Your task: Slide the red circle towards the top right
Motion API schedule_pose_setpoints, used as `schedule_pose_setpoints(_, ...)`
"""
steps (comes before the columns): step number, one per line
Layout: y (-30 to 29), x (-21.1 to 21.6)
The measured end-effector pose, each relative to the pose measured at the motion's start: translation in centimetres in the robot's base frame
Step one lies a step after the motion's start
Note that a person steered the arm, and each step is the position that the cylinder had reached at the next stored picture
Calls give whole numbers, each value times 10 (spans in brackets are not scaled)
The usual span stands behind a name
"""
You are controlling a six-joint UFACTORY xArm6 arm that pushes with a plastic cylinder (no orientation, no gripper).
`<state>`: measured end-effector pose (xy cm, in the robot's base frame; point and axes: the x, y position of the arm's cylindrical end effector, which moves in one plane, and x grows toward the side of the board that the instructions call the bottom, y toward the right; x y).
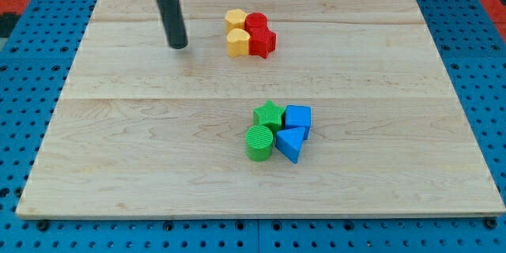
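The red circle [255, 24] sits near the view's top centre, in a tight cluster. A yellow hexagon [235, 20] touches its left side, a yellow heart-like block [237, 42] lies below-left, and a red star [263, 42] lies just below it. My tip [179, 46] rests on the board to the left of this cluster, about a block's width or two from the yellow blocks. The dark rod rises from it toward the view's top.
A second cluster lies right of centre: a green star [269, 114], a green circle [258, 142], a blue cube [298, 117] and a blue triangle [290, 143]. The wooden board [118, 142] lies on a blue pegboard surface [24, 63].
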<state>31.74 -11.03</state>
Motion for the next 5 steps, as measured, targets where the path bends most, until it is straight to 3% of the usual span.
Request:
schedule_pose_setpoints(1, 42, -22)
schedule_pose_setpoints(2, 83, -19)
schedule_pose_setpoints(3, 109, -12)
schedule_pose_setpoints(5, 140, -44)
